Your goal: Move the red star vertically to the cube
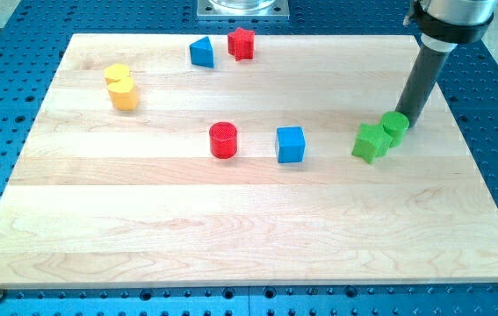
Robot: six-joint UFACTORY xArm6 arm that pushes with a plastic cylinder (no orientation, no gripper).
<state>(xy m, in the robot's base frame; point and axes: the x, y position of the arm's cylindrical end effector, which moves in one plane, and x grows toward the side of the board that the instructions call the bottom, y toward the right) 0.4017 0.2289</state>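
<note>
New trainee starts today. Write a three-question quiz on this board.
1. True or false: my tip is touching the red star.
2. Which block lies right beside the red star? A) blue triangle B) yellow heart C) green cylinder
3. Fill in: the red cylinder sits at the view's ___ of the blue cube.

Key: 1 false, it is at the green cylinder; 2 A; 3 left.

A lab: wooden board (249, 254) on blue perforated bench (3, 79).
</note>
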